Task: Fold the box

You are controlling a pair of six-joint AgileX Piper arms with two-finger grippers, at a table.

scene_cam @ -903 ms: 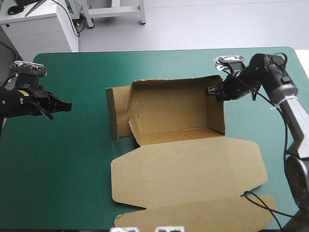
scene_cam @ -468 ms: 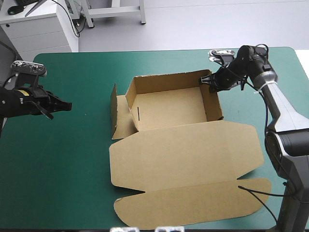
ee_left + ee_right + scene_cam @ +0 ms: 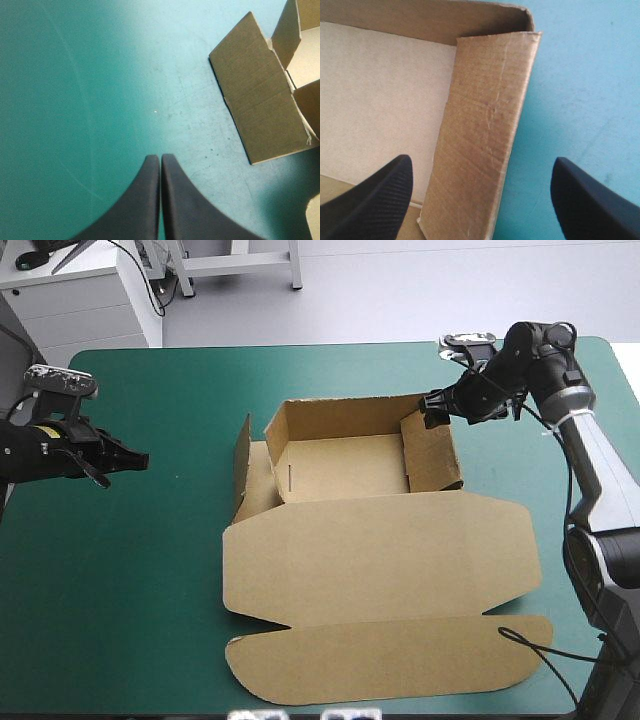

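Note:
The brown box stands mid-table as an open tray with its far and right walls raised. Its lid lies flat toward the front edge. My right gripper hovers at the far end of the right wall, fingers open. In the right wrist view the inward-leaning wall flap rises between the spread fingers of that gripper, touching neither. My left gripper is shut and empty over the cover, well left of the box. Ahead of this gripper stands the box's loose left flap.
The lid's rounded tuck flap reaches close to the table's front edge. The left side flap stands tilted outward beside the tray. A broad stretch of teal-green cover lies between my left gripper and the box.
My right gripper, shut on the right wall's far corner just before, has opened and let go. The box has slid slightly left and the wall flap now leans inward. The left arm is still.

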